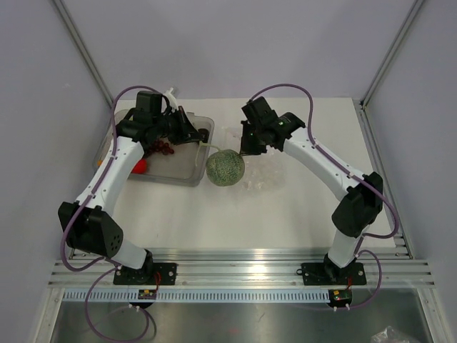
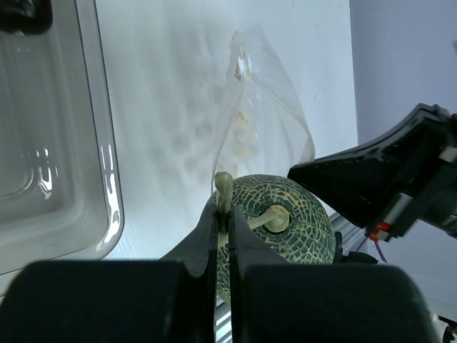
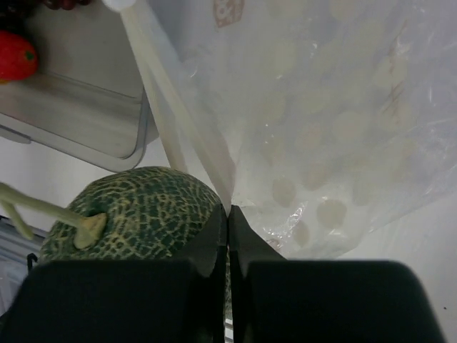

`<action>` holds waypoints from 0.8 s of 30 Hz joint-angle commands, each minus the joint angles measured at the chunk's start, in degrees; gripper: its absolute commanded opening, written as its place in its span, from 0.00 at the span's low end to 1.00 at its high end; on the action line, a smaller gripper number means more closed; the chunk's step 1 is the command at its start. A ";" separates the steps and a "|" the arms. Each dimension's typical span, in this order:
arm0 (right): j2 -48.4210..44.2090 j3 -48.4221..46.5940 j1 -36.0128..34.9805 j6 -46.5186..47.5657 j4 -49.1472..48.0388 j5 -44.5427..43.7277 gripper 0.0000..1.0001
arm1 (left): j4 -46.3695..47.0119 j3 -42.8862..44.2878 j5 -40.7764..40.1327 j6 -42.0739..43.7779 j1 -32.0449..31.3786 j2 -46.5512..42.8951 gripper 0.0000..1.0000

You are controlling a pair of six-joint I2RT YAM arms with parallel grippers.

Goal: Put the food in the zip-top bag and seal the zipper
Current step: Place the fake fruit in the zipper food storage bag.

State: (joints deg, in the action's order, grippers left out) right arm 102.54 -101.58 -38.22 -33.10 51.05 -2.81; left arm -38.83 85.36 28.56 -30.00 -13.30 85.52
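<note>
One piece of the food, a green netted toy melon (image 1: 225,168), sits between the tray and the zip-top bag (image 1: 263,171). My left gripper (image 2: 223,214) is shut on the melon's pale stem (image 2: 223,187), with the melon (image 2: 296,221) just past the fingers. My right gripper (image 3: 228,211) is shut on the bag's mouth edge, where the whitish zipper (image 3: 178,107) runs up from the fingers. The clear crinkly bag (image 3: 335,128) hangs open to the right of that grip, with the melon (image 3: 136,207) beside its mouth. I cannot tell whether the melon rests on the table.
A grey translucent tray (image 1: 175,171) stands at the back left, under the left arm. It holds a red piece (image 1: 141,164) and dark grapes (image 1: 164,148). The tray's rim (image 2: 114,207) lies close to the left of the melon. White walls enclose the table.
</note>
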 commanded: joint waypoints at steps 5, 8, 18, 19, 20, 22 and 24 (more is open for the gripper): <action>-4.63 2.44 -0.63 -2.84 -7.01 8.69 0.00 | 11.66 -4.15 4.67 -7.09 -0.15 -1.67 0.00; -5.59 3.66 -0.63 -3.54 -8.24 9.92 0.00 | 11.67 -4.59 2.31 -8.06 -0.15 -2.28 0.00; -7.44 7.36 -0.63 -6.88 -11.49 13.53 0.00 | 6.40 -2.40 -14.84 -10.08 -0.15 -6.15 0.00; -7.79 8.14 -0.63 -7.32 -12.45 14.23 0.00 | 5.88 -2.05 -15.37 -10.08 -0.23 -5.63 0.00; -7.88 8.41 -0.63 -7.59 -12.98 14.58 0.00 | 5.78 -1.95 -15.63 -10.17 -0.41 -5.54 0.00; -7.97 8.85 -0.63 -8.73 -14.12 15.20 0.00 | 5.87 -2.30 -16.07 -10.34 -0.67 -5.62 0.00; -8.15 9.21 -0.63 -9.61 -14.92 15.38 0.00 | 5.87 -2.74 -17.56 -10.52 -1.11 -6.06 0.00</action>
State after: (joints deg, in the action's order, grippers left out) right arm 97.12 -92.79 -38.24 -40.27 40.36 10.11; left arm -34.30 80.86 14.55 -39.29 -13.58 81.25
